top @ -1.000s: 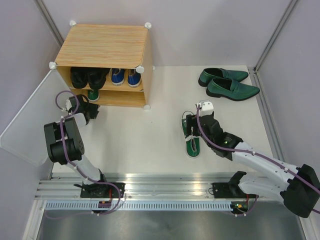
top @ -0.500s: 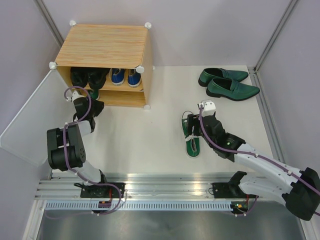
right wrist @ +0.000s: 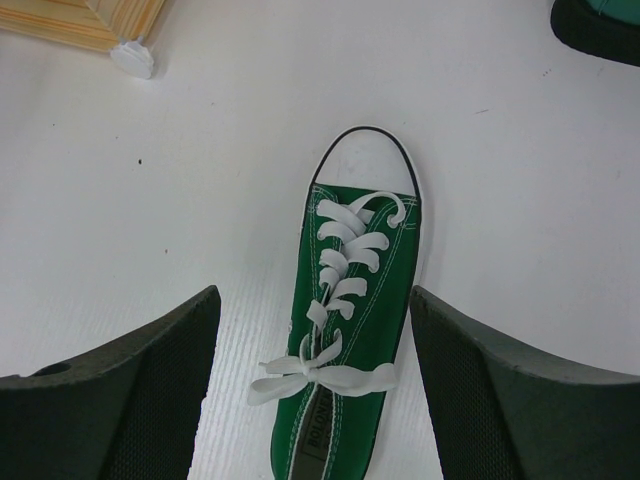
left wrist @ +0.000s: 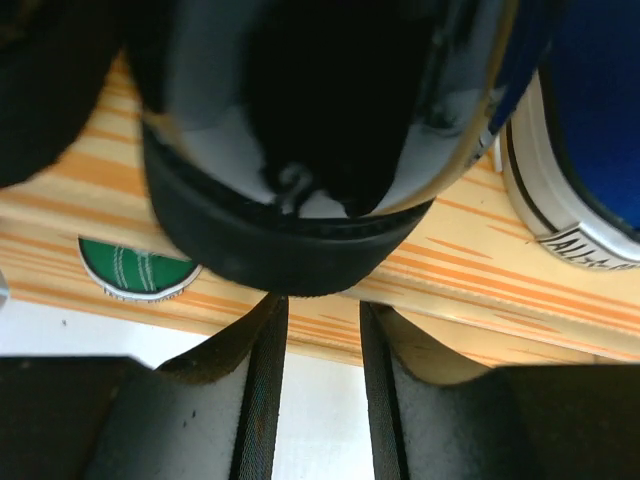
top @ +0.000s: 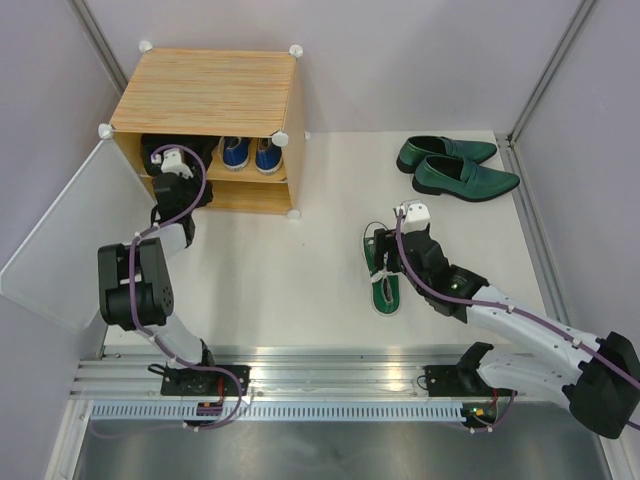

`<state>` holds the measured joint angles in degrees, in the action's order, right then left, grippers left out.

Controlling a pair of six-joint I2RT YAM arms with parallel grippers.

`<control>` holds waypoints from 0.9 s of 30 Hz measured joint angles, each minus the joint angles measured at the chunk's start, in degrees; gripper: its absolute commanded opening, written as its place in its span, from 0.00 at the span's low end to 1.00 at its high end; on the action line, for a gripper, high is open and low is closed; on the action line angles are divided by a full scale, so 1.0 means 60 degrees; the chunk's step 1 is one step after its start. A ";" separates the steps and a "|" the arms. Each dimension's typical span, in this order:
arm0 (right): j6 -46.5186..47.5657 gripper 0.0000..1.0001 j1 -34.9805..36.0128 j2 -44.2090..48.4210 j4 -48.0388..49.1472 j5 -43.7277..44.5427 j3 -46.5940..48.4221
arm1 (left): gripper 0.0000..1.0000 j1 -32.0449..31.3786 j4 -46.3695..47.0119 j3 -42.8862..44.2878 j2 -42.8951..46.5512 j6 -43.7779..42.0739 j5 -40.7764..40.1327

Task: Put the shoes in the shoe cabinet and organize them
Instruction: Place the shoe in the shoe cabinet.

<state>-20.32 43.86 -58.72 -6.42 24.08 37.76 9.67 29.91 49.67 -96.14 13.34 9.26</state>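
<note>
Green sneaker (right wrist: 352, 290) below fingers (right wrist: 120, 400) of right claw (right wrist: 312, 292)

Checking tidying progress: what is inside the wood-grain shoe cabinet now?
Upper shelf: shiny black ankle boots and blue white-laced sneakers. Below, the left wrist view shows a green sneaker's heel. The light wood-grain cabinet hides the rest under its top.

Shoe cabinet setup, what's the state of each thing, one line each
shoe cabinet, door open
black ankle boots, on upper shelf
blue sneakers, on upper shelf
green sneaker, upright on table
other green sneaker, on lower shelf
loafers, paired on table
left gripper, open, empty
right gripper, open, above green sneaker
</note>
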 measured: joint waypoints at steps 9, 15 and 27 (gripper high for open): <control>0.0000 0.80 0.0000 -0.0240 0.0000 0.0022 0.0000 | 0.39 -0.0984 -0.1344 0.0732 -0.0346 -0.2146 -0.0721; -0.0004 0.80 0.0000 -0.0222 -0.0004 0.0011 0.0000 | 0.39 -0.1519 -0.1829 0.0838 -0.0346 -0.4215 -0.1592; -0.0007 0.80 0.0000 0.0047 0.0000 -0.0051 0.0000 | 0.39 -0.1526 -0.0240 -0.0270 -0.0433 -0.7428 -0.2714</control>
<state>-20.36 43.86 -58.43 -6.42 23.77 37.76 0.51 28.47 48.05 -98.74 -31.22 -7.03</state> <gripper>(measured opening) 0.801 0.391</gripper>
